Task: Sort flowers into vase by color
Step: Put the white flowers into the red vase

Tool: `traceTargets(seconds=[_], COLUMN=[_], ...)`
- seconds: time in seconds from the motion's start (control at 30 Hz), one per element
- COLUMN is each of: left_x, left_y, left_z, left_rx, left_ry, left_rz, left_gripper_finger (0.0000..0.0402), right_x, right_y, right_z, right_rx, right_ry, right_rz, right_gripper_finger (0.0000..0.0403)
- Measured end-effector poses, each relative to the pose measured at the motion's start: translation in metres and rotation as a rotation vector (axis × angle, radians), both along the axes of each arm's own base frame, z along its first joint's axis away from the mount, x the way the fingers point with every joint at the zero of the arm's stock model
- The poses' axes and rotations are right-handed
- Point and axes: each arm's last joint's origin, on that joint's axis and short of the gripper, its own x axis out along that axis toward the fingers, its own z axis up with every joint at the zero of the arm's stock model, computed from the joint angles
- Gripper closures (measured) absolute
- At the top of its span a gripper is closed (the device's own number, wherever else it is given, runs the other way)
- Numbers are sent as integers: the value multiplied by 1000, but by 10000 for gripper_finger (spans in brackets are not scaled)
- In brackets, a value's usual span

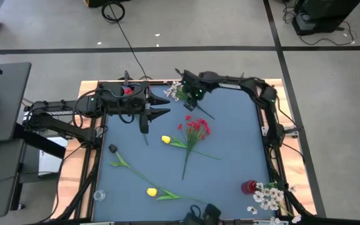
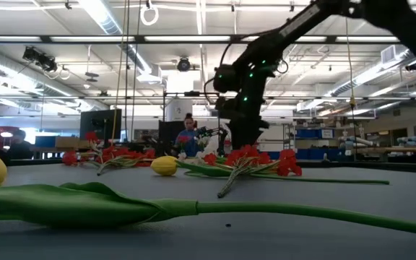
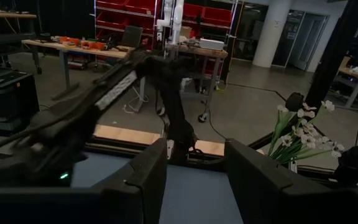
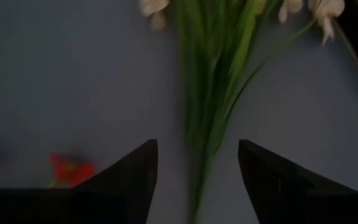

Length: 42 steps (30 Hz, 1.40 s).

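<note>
A spray of white blossoms (image 1: 174, 92) lies at the table's far edge, its green stem (image 4: 204, 124) running toward the middle. My right gripper (image 1: 191, 100) hangs over it, open, with one finger on either side of the stem (image 4: 197, 180) and apart from it. A bunch of red flowers (image 1: 195, 128) and a yellow tulip (image 1: 166, 140) lie mid-table. A second yellow tulip (image 1: 152, 192) lies near the front. My left gripper (image 1: 161, 107) is open and empty, pointing toward the table's right, left of the red bunch.
A red vase (image 1: 249, 186) holding white flowers (image 1: 270, 197) stands at the near right corner. A small clear glass (image 1: 99, 195) stands at the near left. The second tulip's long stem (image 2: 193, 209) lies across the front of the table.
</note>
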Motion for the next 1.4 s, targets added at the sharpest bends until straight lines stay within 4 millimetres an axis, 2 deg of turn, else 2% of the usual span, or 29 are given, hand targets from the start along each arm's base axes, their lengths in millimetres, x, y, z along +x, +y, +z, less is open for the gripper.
traceTargets(seconds=[0.17,0.3,0.43,0.83,1.17,1.27,1.4], left_x=[0,0,0,0,0,0,0], left_y=[0,0,0,0,0,0,0], left_z=[0,0,0,0,0,0,0], left_rx=[0,0,0,0,0,0,0], left_ry=[0,0,1,0,0,1,1], left_rz=[0,0,0,0,0,0,0], left_gripper_finger=[234,234,234,234,234,234,234], right_x=[11,18,20,26,25,22,20], right_y=[-25,-32,-28,-19,-16,-16,-15], right_z=[-10,-17,-20,-15,-29,-33,-38], right_rx=[17,32,99,109,115,115,111], right_ry=[52,81,79,51,70,82,90], right_rz=[-8,11,32,-14,6,18,40], right_gripper_finger=[173,173,173,173,174,186,224])
